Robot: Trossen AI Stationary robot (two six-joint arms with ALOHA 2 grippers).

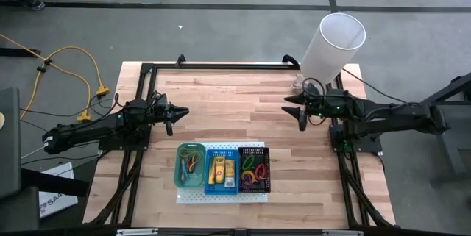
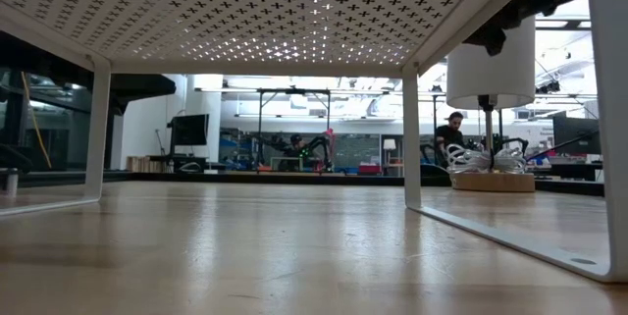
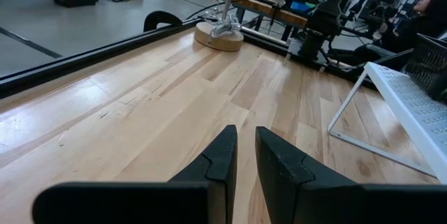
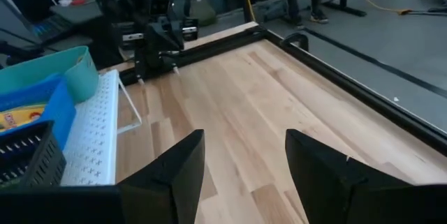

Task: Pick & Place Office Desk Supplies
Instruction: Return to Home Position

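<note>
Left hand (image 1: 170, 120): nearly closed, empty, above bare bench (image 1: 235, 111).
Right hand (image 1: 301, 116): wide open, empty.
Supplies: yellow packets (image 1: 221, 170), loops (image 1: 255, 171), rubber bands (image 1: 191, 164) in bins on white board (image 1: 221, 196).
Risk: a nearly closed hand would likely knock the bins.

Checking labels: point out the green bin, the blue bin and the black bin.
green bin (image 1: 182, 178): high view, left rim of the bin on the white board.
blue bin (image 1: 221, 151): high view, top rim, middle bin.
black bin (image 1: 267, 170): high view, right wall, rightmost bin.

Bright, even overhead light; soft shadows; glare through the perforated board (image 2: 294, 11).
</note>
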